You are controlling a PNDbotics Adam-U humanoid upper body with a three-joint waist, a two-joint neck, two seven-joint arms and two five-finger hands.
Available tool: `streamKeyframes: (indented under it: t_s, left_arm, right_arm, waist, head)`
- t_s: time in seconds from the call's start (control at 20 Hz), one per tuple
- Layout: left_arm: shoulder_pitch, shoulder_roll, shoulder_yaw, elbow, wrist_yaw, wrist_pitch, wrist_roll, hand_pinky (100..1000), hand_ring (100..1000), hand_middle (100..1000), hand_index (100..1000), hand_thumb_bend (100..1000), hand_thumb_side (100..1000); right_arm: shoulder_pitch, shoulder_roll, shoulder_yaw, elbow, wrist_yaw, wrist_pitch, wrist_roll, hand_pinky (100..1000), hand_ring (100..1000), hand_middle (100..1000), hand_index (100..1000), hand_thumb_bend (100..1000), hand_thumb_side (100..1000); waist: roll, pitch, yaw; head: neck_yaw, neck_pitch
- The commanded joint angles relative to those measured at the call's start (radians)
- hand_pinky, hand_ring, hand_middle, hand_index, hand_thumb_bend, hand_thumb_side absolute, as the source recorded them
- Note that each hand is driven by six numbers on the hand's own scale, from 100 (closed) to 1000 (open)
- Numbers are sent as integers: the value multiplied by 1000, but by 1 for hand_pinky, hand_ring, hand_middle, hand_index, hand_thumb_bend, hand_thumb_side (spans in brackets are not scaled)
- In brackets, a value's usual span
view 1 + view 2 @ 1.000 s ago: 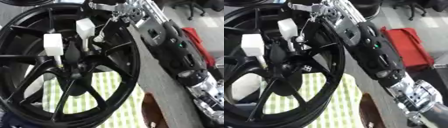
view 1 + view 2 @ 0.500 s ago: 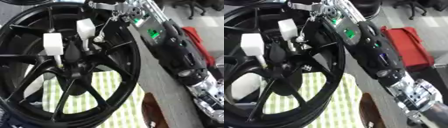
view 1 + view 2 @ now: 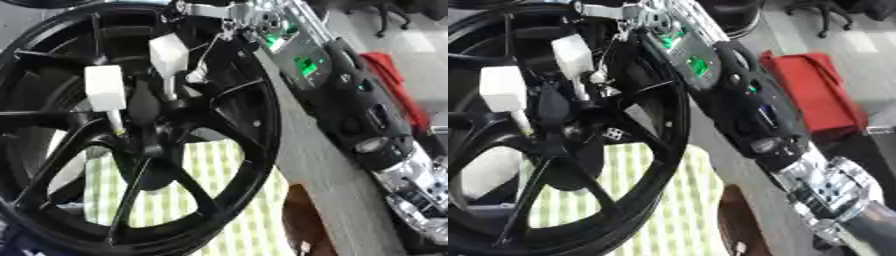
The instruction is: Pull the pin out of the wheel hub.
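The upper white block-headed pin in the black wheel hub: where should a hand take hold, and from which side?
Grip the upper white block-headed pin by its block head, coming from the right, where the right hand is. The head stands clear of the black wheel hub on a thin stem, between spokes.

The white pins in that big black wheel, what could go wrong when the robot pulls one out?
The right hand shows only as silver parts above the upper white pin, so its grip is unclear; it might slip. The lower white pin stands close by and could get bumped. The wheel might shift on the checked cloth.
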Motion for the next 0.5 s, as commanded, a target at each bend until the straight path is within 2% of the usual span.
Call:
streamKeyframes:
  t_s: [0.05, 0.5]
  left_arm:
    - [-9, 11, 0, -8, 3, 2, -4, 804, 884, 583, 743, 661, 510]
    - [-10, 11, -1, -8, 2, 5, -8, 804, 884, 584, 743, 660, 512]
  right_arm:
    - [-20, -24, -6, -10, -19, 46, -15, 646, 602, 378, 600, 348, 107]
    - [-22, -31, -1, -21, -62, 111, -24, 623, 564, 329, 511, 330, 103]
  waist:
    - [7, -13, 1]
    - [5, -17, -1]
  head:
    - [-5, -6]
    - [-7, -5]
